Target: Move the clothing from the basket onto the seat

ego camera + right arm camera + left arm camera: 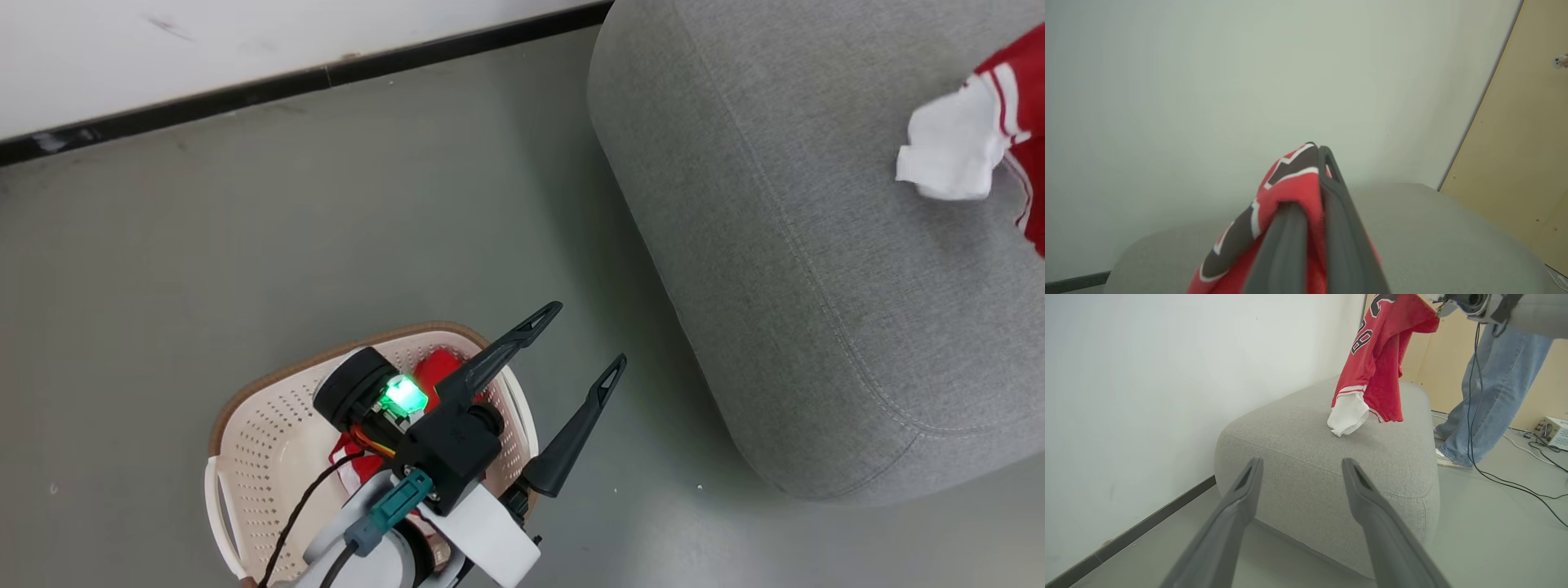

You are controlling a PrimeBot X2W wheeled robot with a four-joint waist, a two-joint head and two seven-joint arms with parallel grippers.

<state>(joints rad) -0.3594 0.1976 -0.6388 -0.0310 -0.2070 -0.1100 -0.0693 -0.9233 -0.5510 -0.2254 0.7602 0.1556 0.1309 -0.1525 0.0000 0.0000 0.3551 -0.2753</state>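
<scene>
We judge the clothing [1380, 363] light and limp; right end effector [1318, 153] pinches 1 bunched fold, seemingly securely, left end effector [588, 335] gapes empty.

At the upper right of the left wrist view, the red clothing [1384, 355] bears black, white-outlined characters; one reads B, the rest are unreadable.

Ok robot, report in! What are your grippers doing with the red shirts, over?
Left gripper open, empty, by the basket. Right gripper shut on a red jersey, hanging over the seat. More red cloth in the basket. Person standing beyond the seat.
</scene>
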